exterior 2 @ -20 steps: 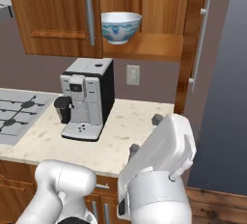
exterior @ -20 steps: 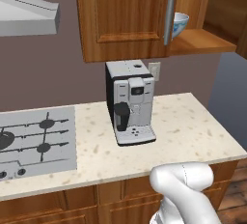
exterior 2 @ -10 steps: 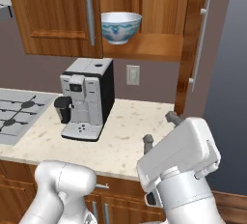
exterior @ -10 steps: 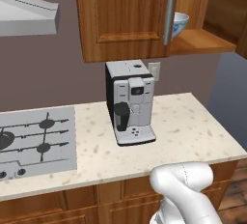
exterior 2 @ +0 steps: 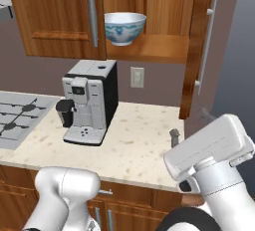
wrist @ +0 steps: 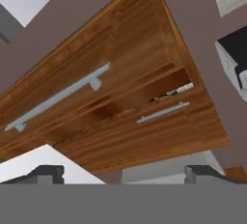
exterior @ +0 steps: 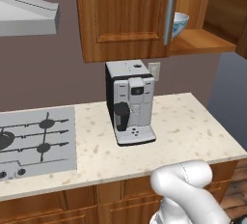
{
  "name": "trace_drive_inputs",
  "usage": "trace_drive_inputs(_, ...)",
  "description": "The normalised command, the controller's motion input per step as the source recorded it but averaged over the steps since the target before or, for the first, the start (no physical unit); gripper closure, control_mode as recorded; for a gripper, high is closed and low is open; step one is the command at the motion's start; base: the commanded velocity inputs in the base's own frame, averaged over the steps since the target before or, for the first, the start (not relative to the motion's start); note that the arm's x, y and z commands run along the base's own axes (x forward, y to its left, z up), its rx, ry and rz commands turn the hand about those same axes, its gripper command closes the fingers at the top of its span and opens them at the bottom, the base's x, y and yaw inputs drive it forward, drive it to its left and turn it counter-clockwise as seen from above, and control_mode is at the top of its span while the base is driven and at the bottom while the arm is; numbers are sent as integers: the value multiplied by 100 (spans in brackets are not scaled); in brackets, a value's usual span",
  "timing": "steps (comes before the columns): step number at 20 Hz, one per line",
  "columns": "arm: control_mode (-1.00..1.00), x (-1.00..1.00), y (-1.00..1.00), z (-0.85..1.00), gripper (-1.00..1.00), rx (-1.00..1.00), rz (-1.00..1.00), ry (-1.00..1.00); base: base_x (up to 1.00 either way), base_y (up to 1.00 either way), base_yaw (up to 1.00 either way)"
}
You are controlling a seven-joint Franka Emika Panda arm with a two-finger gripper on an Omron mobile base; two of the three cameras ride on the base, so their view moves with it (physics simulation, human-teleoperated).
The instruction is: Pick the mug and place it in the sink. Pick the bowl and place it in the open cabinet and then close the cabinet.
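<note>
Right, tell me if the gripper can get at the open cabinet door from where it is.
Probably yes. The cabinet door stands open over the counter's end, and the gripper sits just below it with nothing between them. The bowl is already shelved.

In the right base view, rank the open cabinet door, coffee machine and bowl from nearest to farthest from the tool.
1. Open cabinet door: just above the tool, at the right.
2. Coffee machine: on the counter, leftward.
3. Bowl: high on the cabinet shelf.
</note>
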Motion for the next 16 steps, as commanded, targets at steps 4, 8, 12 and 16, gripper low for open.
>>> trace_drive_inputs(4,-100,39,-9,-8,-100,1,13,0,0,0,0)
trace_drive_inputs(8,-100,55,0,-2,-100,0,8,0,0,0,0)
trace_drive_inputs(12,-100,19,-33,-4,-100,0,9,-2,0,0,0)
trace_drive_inputs(16,-100,0,-42,-35,-100,0,9,-1,0,0,0)
